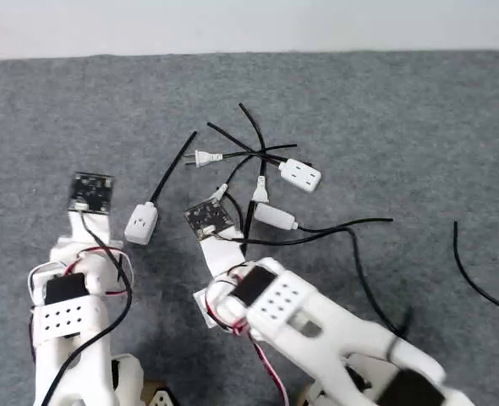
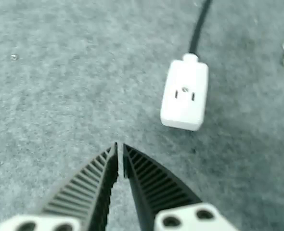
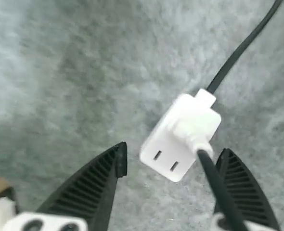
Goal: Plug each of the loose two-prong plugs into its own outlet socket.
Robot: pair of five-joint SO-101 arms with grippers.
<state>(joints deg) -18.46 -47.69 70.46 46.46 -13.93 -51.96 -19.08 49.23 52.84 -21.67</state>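
- Left tool [image 2: 120,146] pressed together, near a white outlet socket [image 2: 184,96] on the grey surface [image 2: 60,72].
- I see the right tool [image 3: 174,149] spread, second outlet socket [image 3: 180,130] between its fingers.

Robotics test bench, lab type. Grey carpet-like mat [image 1: 402,101] over the table, pale wall [image 1: 249,25] at far edge. White plastic arm [image 1: 68,321] near left, second arm [image 1: 317,326] near right, with exposed wiring [image 1: 266,365] and a bare circuit board [image 1: 91,193]. One outlet socket [image 1: 141,224] on a short loose-ended cord.

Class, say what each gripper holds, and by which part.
Nothing is held. The left gripper is shut empty near a white socket; the right gripper stands open around a second socket, not closed on it.
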